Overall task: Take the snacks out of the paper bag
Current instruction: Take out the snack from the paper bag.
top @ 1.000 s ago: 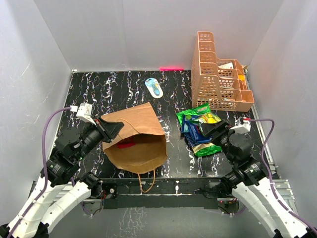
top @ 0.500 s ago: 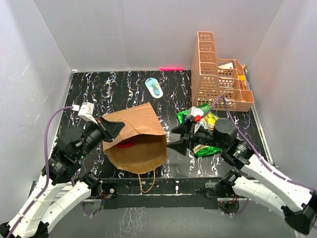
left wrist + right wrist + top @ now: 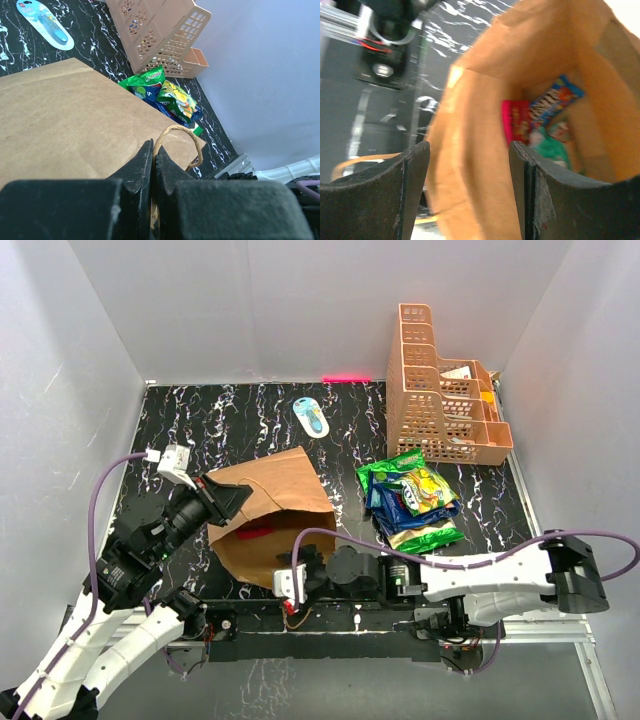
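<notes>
The brown paper bag [image 3: 275, 510] lies on its side, mouth toward the near edge. My left gripper [image 3: 232, 502] is shut on its twisted handle [image 3: 176, 131], holding the upper side up. My right gripper [image 3: 303, 565] is open and empty at the bag's mouth. In the right wrist view its fingers [image 3: 415, 165] straddle the bag's lower wall [image 3: 470, 150]. Inside lie a red-pink packet [image 3: 517, 122], a blue packet [image 3: 552, 102] and a teal one [image 3: 555, 145]. Several snacks [image 3: 410, 502], green and blue, lie piled on the table right of the bag.
An orange lattice basket [image 3: 440, 390] stands at the back right, just behind the snack pile. A small blue-white oval object [image 3: 311, 417] lies behind the bag. The bag's other handle [image 3: 297, 608] hangs over the table's near edge.
My right arm has swung from the snack pile leftward along the near edge, and its open gripper now sits at the bag's mouth. The left gripper and the bag have stayed put.
</notes>
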`<state>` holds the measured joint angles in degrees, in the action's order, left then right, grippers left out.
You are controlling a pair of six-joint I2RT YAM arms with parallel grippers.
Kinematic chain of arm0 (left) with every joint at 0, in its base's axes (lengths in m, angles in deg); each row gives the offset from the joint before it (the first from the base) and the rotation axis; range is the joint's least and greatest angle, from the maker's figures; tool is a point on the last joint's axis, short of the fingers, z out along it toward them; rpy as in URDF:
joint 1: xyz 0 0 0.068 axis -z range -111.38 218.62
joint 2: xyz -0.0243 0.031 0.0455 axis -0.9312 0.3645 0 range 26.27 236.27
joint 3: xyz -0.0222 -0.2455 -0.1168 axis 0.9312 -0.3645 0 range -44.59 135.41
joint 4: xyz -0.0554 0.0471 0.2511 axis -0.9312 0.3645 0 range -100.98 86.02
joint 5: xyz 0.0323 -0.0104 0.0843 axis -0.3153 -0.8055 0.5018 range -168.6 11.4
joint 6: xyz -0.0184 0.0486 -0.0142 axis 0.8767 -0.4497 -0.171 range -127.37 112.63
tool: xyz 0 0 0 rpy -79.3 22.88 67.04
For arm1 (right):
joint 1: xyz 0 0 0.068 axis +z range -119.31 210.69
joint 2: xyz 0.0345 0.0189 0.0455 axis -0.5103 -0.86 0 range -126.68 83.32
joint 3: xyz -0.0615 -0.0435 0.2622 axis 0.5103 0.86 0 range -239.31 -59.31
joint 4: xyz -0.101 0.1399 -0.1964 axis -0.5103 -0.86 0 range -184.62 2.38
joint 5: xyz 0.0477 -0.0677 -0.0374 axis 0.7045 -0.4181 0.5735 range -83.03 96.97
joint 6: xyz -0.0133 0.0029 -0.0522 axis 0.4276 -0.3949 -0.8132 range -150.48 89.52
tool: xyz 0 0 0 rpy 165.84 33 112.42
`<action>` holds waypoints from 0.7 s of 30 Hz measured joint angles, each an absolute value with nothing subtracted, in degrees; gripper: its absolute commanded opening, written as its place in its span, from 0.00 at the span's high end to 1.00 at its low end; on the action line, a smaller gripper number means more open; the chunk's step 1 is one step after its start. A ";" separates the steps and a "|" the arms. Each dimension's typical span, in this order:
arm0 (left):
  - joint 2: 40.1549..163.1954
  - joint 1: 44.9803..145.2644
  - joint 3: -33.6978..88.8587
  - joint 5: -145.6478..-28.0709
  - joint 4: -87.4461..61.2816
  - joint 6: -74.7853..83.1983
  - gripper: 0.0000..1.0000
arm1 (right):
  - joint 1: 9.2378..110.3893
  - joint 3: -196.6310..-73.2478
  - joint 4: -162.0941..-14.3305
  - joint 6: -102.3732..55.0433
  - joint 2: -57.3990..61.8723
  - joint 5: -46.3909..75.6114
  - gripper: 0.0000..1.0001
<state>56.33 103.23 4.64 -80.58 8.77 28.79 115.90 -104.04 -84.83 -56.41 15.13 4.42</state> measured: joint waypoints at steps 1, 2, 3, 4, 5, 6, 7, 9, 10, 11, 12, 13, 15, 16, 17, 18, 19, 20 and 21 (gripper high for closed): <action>56.27 103.23 4.64 -80.82 8.75 28.68 1.00 | 115.81 -103.82 -83.21 -59.49 14.00 2.08 0.34; 56.20 103.23 4.64 -81.08 8.75 28.59 1.00 | 115.79 -103.82 -81.92 -61.92 12.88 0.10 0.34; 56.14 103.23 4.64 -81.28 8.75 28.53 1.00 | 115.63 -103.88 -80.39 -64.17 11.33 -2.20 0.34; 56.05 103.23 4.64 -81.56 8.73 28.42 1.00 | 115.42 -104.06 -79.43 -66.40 9.52 -4.52 0.34; 55.96 103.23 4.64 -81.87 8.68 28.31 1.00 | 115.02 -104.65 -79.04 -68.46 7.40 -6.55 0.34; 55.94 103.23 4.64 -82.24 8.62 28.16 1.00 | 114.76 -105.22 -78.89 -69.90 5.52 -7.82 0.34; 55.94 103.23 4.64 -82.57 8.51 28.11 1.00 | 114.13 -106.16 -79.19 -71.60 3.24 -9.17 0.33; 55.94 103.23 4.64 -83.22 8.31 27.89 1.00 | 112.42 -108.12 -79.89 -74.34 -1.02 -11.36 0.32; 55.94 103.23 4.64 -83.68 8.27 27.74 1.00 | 111.42 -108.87 -80.15 -75.56 -2.81 -12.39 0.31; 55.92 103.23 4.64 -84.05 8.22 27.65 1.00 | 110.43 -109.43 -80.22 -76.41 -4.25 -13.43 0.30; 55.92 103.23 4.64 -84.36 8.14 27.54 1.00 | 109.51 -109.89 -80.33 -77.20 -5.45 -14.44 0.29; 55.94 103.23 4.64 -84.71 8.03 27.48 1.00 | 108.60 -110.42 -80.39 -78.09 -6.57 -15.45 0.28; 55.92 103.23 4.64 -85.45 7.72 27.32 1.00 | 107.00 -111.69 -80.48 -79.49 -8.69 -17.35 0.27; 55.90 103.23 4.64 -85.69 7.55 27.30 1.00 | 106.30 -112.43 -80.46 -80.06 -9.80 -18.11 0.26; 55.90 103.23 4.64 -85.93 7.39 27.30 1.00 | 105.49 -113.28 -80.44 -80.70 -11.01 -18.79 0.26; 55.87 103.23 4.64 -86.28 7.15 27.35 1.00 | 104.86 -113.96 -80.37 -81.22 -12.08 -19.14 0.25; 55.81 103.23 4.64 -86.59 6.96 27.35 1.00 | 104.18 -114.61 -80.17 -81.57 -13.17 -19.47 0.24; 55.72 103.23 4.64 -86.85 6.76 27.39 1.00 | 103.59 -115.25 -79.98 -81.90 -14.35 -19.73 0.23; 55.63 103.23 4.64 -87.05 6.56 27.50 1.00 | 103.02 -115.82 -79.74 -82.25 -15.60 -19.90 0.23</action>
<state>55.63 103.23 4.64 -87.05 6.56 27.50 103.02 -115.82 -79.74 -82.25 -15.60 -19.90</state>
